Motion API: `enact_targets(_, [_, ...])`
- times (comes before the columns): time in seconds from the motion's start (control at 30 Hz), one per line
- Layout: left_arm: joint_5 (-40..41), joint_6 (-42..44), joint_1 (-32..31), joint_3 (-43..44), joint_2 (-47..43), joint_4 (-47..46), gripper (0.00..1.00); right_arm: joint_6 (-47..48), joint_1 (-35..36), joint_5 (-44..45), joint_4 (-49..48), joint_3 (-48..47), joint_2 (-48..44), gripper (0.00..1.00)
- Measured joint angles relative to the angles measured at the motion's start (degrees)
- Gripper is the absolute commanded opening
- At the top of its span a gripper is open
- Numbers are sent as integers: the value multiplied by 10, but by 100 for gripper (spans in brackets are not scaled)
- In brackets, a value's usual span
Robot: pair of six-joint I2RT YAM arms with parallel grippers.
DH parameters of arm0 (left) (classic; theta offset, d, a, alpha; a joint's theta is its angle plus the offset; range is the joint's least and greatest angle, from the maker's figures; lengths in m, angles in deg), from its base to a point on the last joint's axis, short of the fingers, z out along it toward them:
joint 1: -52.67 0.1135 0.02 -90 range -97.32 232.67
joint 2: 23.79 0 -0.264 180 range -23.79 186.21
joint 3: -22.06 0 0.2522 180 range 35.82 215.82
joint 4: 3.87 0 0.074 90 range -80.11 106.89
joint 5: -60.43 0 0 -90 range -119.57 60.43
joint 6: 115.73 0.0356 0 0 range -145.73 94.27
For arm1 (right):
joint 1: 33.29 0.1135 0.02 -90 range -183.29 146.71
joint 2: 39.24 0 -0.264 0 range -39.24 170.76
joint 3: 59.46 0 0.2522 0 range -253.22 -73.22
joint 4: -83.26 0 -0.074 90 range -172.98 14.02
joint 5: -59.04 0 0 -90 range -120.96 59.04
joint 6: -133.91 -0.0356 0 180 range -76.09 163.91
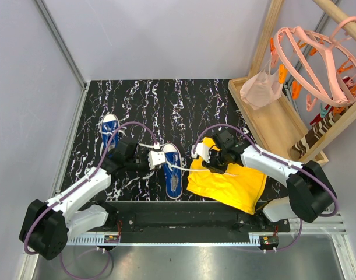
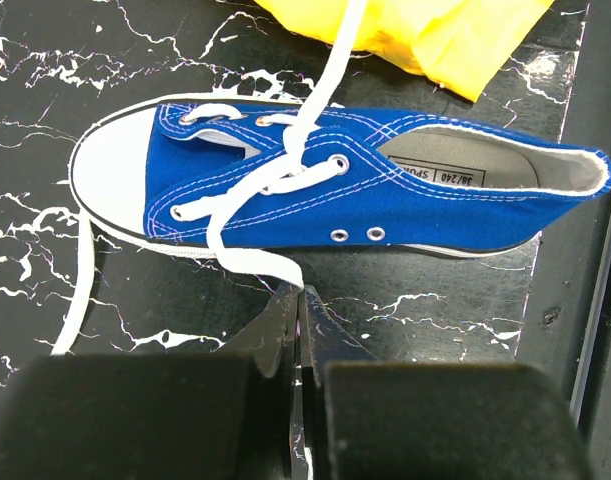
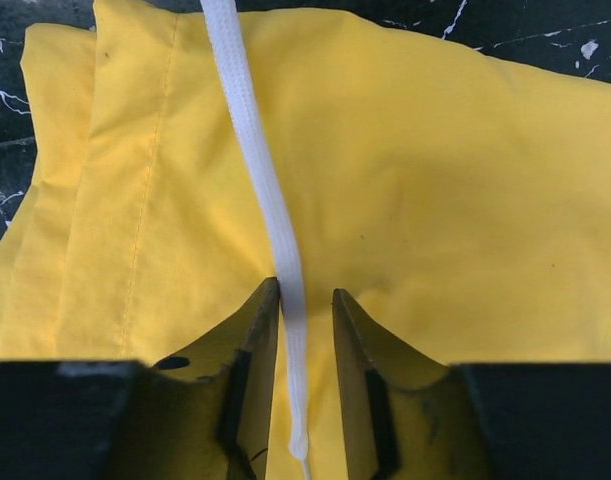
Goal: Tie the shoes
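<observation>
One shoe (image 1: pixel 109 131) lies by the left edge of the desk (image 1: pixel 166 99). The other shoe (image 1: pixel 171 172) lies mid-desk near my front edge, toe rearward. Right of it the cloth (image 1: pixel 227 184) lies front-right, a lace (image 3: pixel 250 150) running across it. A rack (image 1: pixel 271 122) stands along the right edge.

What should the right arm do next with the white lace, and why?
Probably close the right end effector on the white lace. The lace runs between its open jaws over the yellow cloth, not yet pinched, while the left end effector is shut on the other lace end beside the blue shoe.
</observation>
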Motion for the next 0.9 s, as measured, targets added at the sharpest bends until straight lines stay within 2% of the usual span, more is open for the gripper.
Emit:
enact_targets(0.07, [0,0,0,0,0,0,0,1,-1,1,0,0,0,16])
enact_targets(0.17, [-1,0,0,0,3,0,0,1,-4,1,0,0,0,13])
enact_targets(0.27, [-2,1,0,0,3,0,0,1,-6,1,2,0,0,16])
enact_targets(0.3, [-2,2,1,0,3,0,0,0,-6,0,5,-2,0,25])
enact_targets(0.4, [-4,7,1,0,3,0,0,-3,-6,-1,19,-13,-3,28])
enact_targets(0.6, [-5,11,1,1,3,1,0,-4,-6,-1,28,-26,-6,18])
enact_targets(0.67, [-6,11,1,4,5,0,0,-3,-6,-1,32,-26,-6,10])
enact_targets(0.7, [-6,12,1,6,6,0,0,-2,-6,-1,33,-26,-6,11])
enact_targets(0.73, [-6,11,1,7,6,0,0,-2,-6,-1,33,-26,-6,19])
enact_targets(0.77, [-6,12,1,7,6,0,0,-1,-6,-1,35,-26,-6,23])
enact_targets(0.9, [-6,14,1,8,7,0,0,4,-7,0,43,-26,-6,29])
